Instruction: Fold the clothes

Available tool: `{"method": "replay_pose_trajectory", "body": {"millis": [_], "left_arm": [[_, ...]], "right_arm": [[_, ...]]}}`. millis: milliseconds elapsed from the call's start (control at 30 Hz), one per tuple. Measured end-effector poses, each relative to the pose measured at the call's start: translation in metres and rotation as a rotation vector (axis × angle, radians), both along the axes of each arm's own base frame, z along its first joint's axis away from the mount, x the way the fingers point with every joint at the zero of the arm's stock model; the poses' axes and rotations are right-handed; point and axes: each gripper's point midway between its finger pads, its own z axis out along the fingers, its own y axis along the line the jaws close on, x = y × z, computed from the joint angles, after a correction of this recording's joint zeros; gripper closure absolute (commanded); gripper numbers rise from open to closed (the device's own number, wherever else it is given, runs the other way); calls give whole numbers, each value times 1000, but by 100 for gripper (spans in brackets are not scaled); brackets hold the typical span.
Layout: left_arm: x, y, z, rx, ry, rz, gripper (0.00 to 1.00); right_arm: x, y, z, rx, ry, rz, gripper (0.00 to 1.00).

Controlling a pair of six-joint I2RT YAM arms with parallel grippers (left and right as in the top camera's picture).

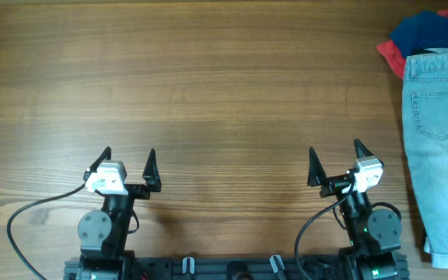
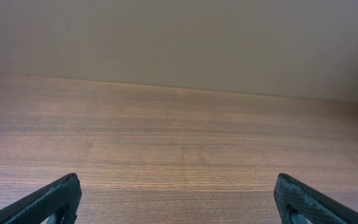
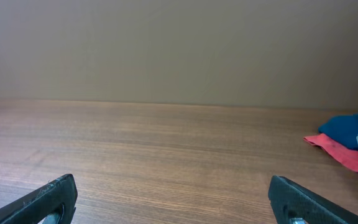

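- The left gripper (image 1: 127, 155) has its two dark fingers (image 1: 151, 167) spread wide with nothing between them. In the left wrist view only bare wood shows in the gap.
- The right gripper (image 1: 335, 149) is the same: jaws fully apart and nothing held. Its own camera looks through the gap (image 3: 173, 190) across the table to a plain wall.
- Both arms sit folded back over their bases at the near edge of the table (image 1: 224, 93), fingers pointing out over the wood. I judge this a ready pose that leaves the work surface free.
- The clothes lie well apart from both grippers, at the far right edge of the table and partly cut off by the overhead view.
- The denim shorts (image 1: 438, 148) lie flat along the right edge with a stitched back pocket facing up. They are nearest to the right arm.
- Beyond the shorts, at the far corner, a dark blue garment (image 1: 430, 31) is bunched on top of a red garment (image 1: 391, 53), and the waistband of the shorts lies over their near edge. The right wrist view shows the same heap low at its right (image 3: 347, 127). No black piece can be made out.
- Folding has not begun, by my judgement. The right arm looks best placed to reach out and draw a garment onto the open wood in the middle, where both arms can work it.
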Motion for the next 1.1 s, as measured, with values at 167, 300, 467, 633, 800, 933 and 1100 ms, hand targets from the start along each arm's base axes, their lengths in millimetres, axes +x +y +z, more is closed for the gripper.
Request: {"method": "replay_pose_trajectory", "body": {"millis": [167,300,467,633,800,933,1100], "left_arm": [[0,-5,0,0,0,-19,0],[-1,-5,0,0,0,-20,0],[-1,-5,0,0,0,-20,0],[-1,-5,0,0,0,-20,0],[-1,-5,0,0,0,-20,0],[-1,-5,0,0,0,-20,0],[-1,-5,0,0,0,-20,0]], "right_arm": [[2,0,-7,-5,30,0,0],[2,1,-7,-5,29,3,0],[2,1,-7,-5,29,4,0],[2,1,-7,-5,29,4,0],[2,1,-7,-5,29,4,0],[-2,18,-4,120,50,103,0],[-12,43,-1,744,255,241,0]]}}
